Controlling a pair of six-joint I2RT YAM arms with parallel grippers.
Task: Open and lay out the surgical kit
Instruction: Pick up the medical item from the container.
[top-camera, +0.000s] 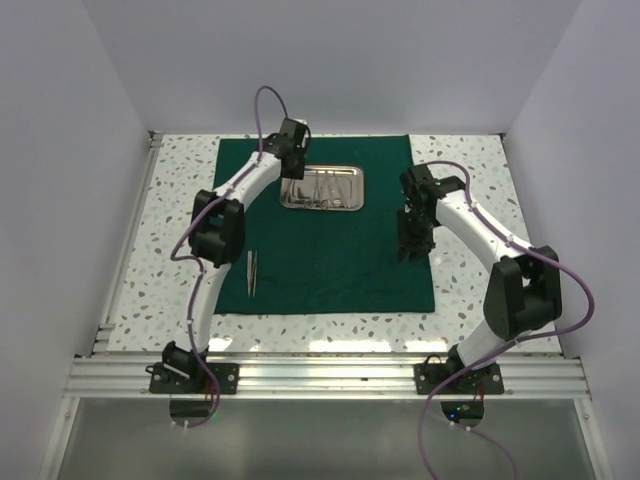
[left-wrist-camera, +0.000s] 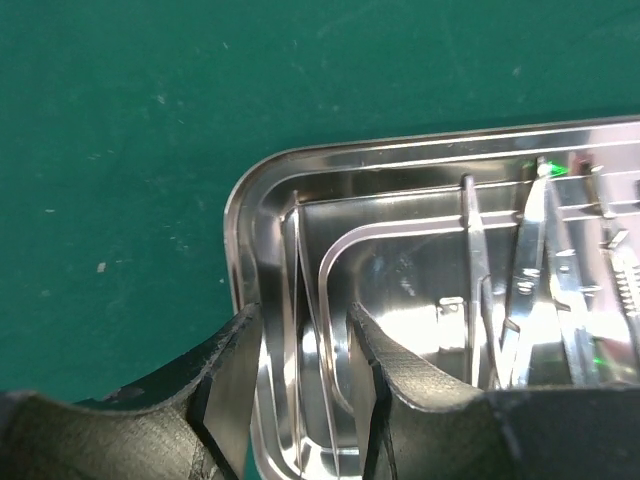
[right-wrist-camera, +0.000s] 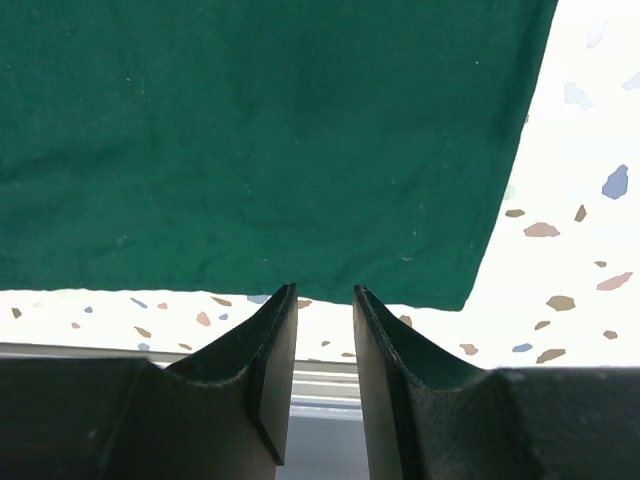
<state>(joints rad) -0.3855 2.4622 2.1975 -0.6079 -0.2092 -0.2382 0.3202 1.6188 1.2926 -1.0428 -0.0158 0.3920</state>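
At the left gripper (left-wrist-camera: 303, 310): jaws part-way apart, gripping nothing. Straddles what looks like a slim silver instrument (left-wrist-camera: 305, 330) lying along the left wall of the steel tray (left-wrist-camera: 240, 230), with one finger over the rim and the other inside.

Reads as the laying-out step: green cloth (top-camera: 330, 260) spread flat on the table (top-camera: 170, 200), one pair of tweezers (top-camera: 251, 272) set out near its left front corner, well apart from the tray, and the next piece about to be picked.

Calls next for sinking a little, closing on that thin piece without catching the tray wall, then lifting straight up.

Further right in the tray: remaining instruments (left-wrist-camera: 525, 280), bunched and overlapping.

At the right gripper (right-wrist-camera: 324, 292): jaws narrowly parted and empty. Hovers over the cloth's right front edge, well away from the tray.
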